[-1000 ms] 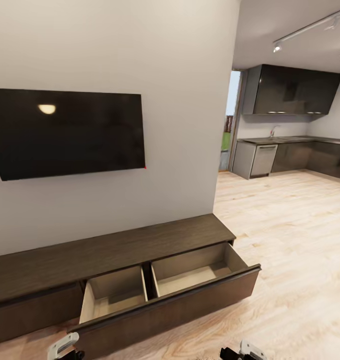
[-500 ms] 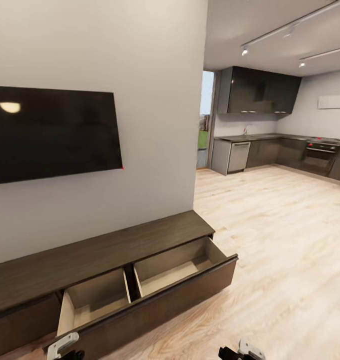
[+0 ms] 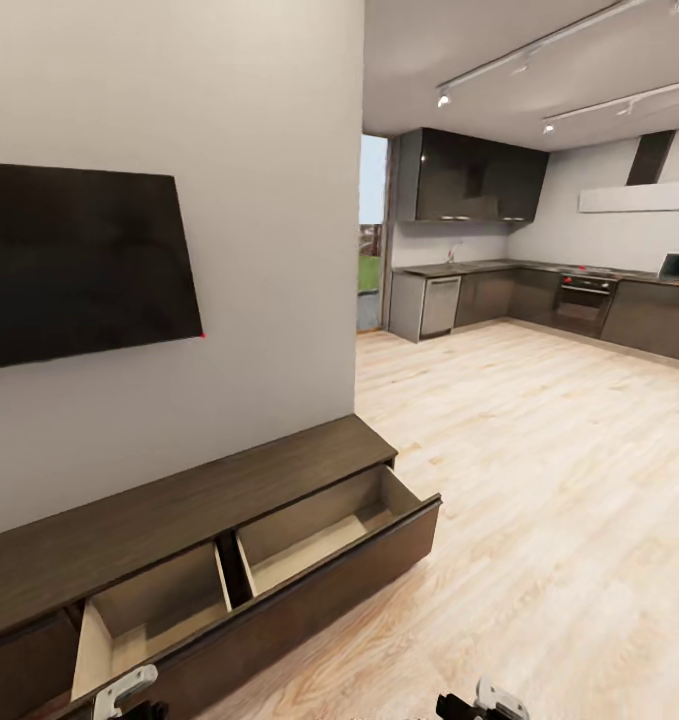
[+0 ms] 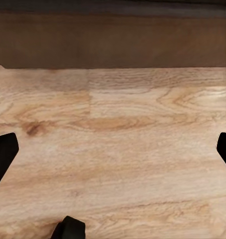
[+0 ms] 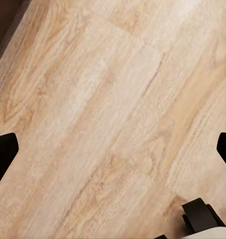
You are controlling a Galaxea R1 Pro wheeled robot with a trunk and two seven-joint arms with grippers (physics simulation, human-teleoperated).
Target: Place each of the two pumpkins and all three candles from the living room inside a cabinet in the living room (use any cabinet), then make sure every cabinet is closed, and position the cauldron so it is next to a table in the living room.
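Dark-brown wood cabinet low along the wall beneath a black wall screen, wide drawer pulled out, both pale beige compartments bare, presumably left open to receive pumpkins and candles. Pale wood floor running toward a grey kitchen beyond. Left gripper and right gripper spread wide over floorboards, grasping nothing, likely kept low while travelling. Pumpkins, candles, cauldron not among what is pictured.
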